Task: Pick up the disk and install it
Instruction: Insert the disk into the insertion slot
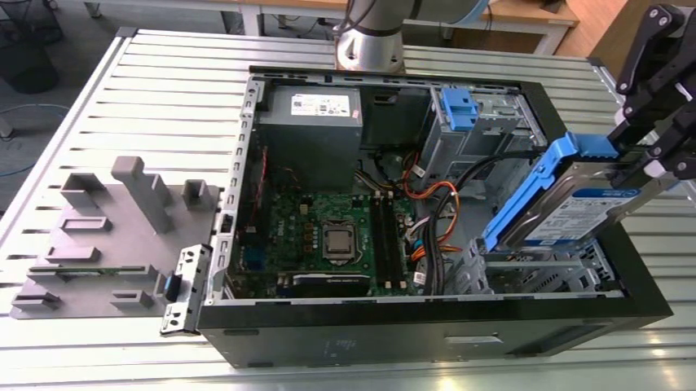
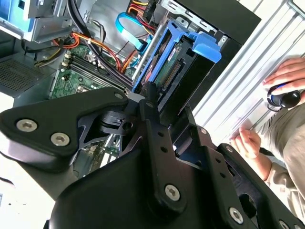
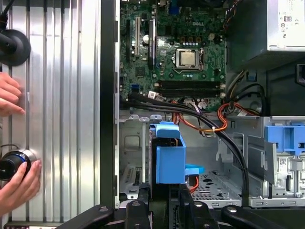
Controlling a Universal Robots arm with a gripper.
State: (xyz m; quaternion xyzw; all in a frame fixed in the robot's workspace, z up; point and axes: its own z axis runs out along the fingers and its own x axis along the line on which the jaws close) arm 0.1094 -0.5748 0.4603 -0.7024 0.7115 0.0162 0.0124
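The disk (image 1: 576, 216), silver with a blue-and-white label and framed by a blue carrier (image 1: 530, 195), hangs tilted over the case's corner at the exterior view's right. My gripper (image 1: 640, 181) is shut on its upper end. The disk's lower end points into the metal drive cage (image 1: 544, 273) inside the case. In the second wrist view the disk (image 2: 174, 71) is seen end-on past my black fingers (image 2: 148, 102). In the first wrist view its blue carrier (image 3: 170, 160) stands above the open cage floor (image 3: 214, 183), with the gripper (image 3: 167, 198) around it.
The open computer case (image 1: 435, 314) lies on a slatted metal table (image 1: 163, 90). Inside it are a grey power-supply box (image 1: 313, 114), a motherboard (image 1: 326, 236), cables (image 1: 435, 204) and a second blue bracket (image 1: 457, 106). A grey fixture (image 1: 109, 236) lies beside the case. A person's hands (image 3: 16, 183) rest on the table.
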